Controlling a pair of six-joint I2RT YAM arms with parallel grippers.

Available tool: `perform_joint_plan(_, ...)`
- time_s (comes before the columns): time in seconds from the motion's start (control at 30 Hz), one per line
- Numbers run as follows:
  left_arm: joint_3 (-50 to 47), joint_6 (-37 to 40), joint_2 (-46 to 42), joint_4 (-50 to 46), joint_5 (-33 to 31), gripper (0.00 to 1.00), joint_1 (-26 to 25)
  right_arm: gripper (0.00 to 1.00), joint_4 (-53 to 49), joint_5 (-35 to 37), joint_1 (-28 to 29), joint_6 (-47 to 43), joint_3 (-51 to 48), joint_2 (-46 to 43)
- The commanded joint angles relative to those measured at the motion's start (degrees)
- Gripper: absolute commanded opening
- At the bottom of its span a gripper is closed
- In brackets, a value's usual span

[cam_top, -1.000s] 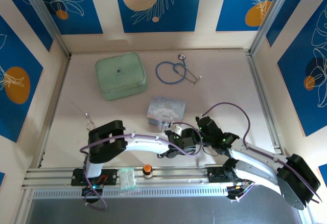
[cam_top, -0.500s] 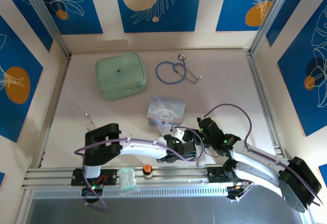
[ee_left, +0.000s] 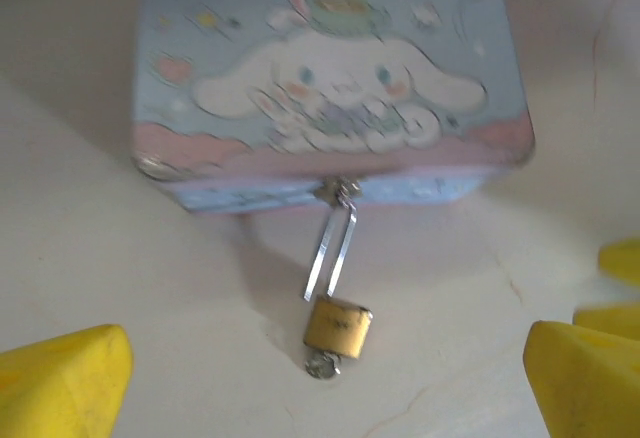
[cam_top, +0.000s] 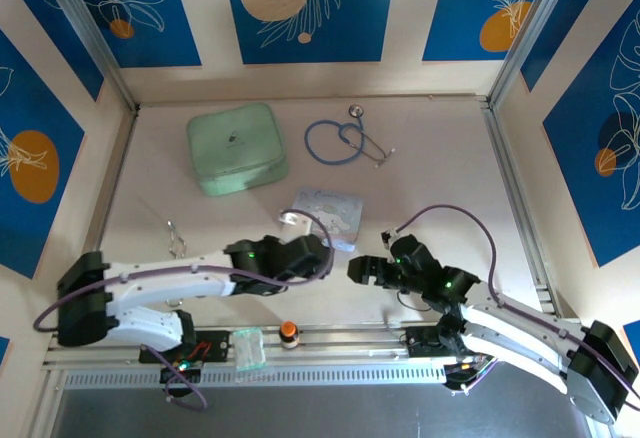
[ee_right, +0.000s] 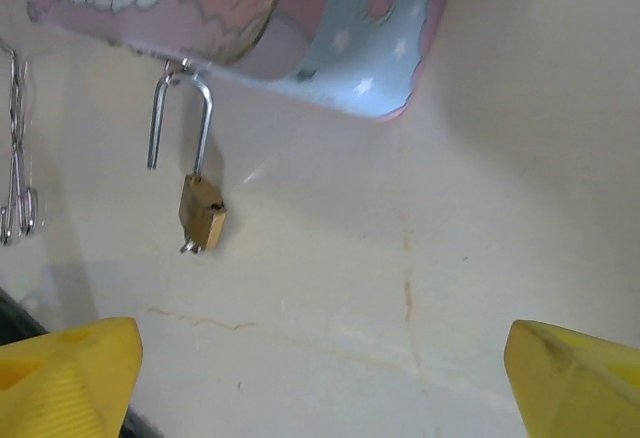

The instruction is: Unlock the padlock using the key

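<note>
**A:** What is seen from above?

**B:** The left gripper (cam_top: 322, 250) and right gripper (cam_top: 355, 270) are set tip to tip just in front of the tin (cam_top: 335, 208). The near rail is close behind them. Open table (cam_top: 450, 188) is found to the right.

**A:** And at the left wrist?

**B:** Its fingers (ee_left: 70, 383) are spread wide and nothing is held. The padlock (ee_left: 337, 326) is hung from the tin's front and laid flat, with the key (ee_left: 322, 365) seated in its base.

**A:** At the right wrist?

**B:** The jaws are wide here too, and empty. One leg of the shackle (ee_right: 207, 123) is seen free of the body, so the padlock is judged open. A wire clip (ee_right: 17, 158) is kept at the left edge.
</note>
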Motion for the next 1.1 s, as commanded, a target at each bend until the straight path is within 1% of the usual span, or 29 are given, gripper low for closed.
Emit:
perform_joint_plan(0.0, -5.61, 1.07, -3.64, 6.7, 5.74, 0.99, 4.08, 0.9, 0.34, 2.8, 3.46, 0.77, 5.12, 5.26)
perform_joint_plan(0.1, -8.45, 1.02, -6.38, 7.71, 7.19, 0.99, 6.73, 0.86, -0.42, 6.08, 6.69, 0.04, 10.65, 13.74)
perform_joint_plan(0.17, -9.86, 1.0, -7.56, 8.5, 8.2, 0.99, 7.65, 0.82, 0.05, 7.02, 8.38, -0.82, 14.04, 19.42)
perform_joint_plan(0.3, -12.46, 0.23, -9.89, 9.03, 8.37, 0.99, 8.16, 0.71, 0.02, 7.9, 9.63, -1.31, 20.45, 30.6)
perform_joint_plan(0.4, -14.18, -0.32, -11.91, 8.65, 7.65, 0.99, 8.5, 0.65, -0.51, 8.79, 10.7, -2.13, 24.76, 36.78)
perform_joint_plan(0.5, -15.53, -0.39, -13.3, 8.32, 7.49, 0.99, 8.79, 0.6, -0.29, 8.9, 11.61, -2.96, 27.34, 40.88)
perform_joint_plan(0.6, -16.22, -0.67, -14.08, 7.68, 7.17, 0.99, 8.87, 0.56, -2.84, 10.72, 12.49, -2.44, 29.79, 44.69)
perform_joint_plan(0.7, -16.98, -0.91, -14.48, 8.31, 7.14, 0.99, 8.96, 0.55, -0.49, 9.46, 12.14, -1.32, 29.18, 46.34)
perform_joint_plan(0.9, -17.52, -0.94, -14.14, 9.05, 6.97, 0.99, 9.05, 0.5, -1.03, 10.2, 12.91, -1.24, 30.55, 48.96)
perform_joint_plan(1.03, -17.63, -0.85, -13.64, 9.46, 6.88, 0.99, 9.05, 0.49, -0.15, 9.28, 13.24, -0.64, 30.53, 51.0)
perform_joint_plan(1.07, -17.64, -0.85, -13.51, 9.56, 6.79, 0.99, 9.05, 0.47, 0.25, 8.92, 13.35, -0.52, 30.5, 51.5)
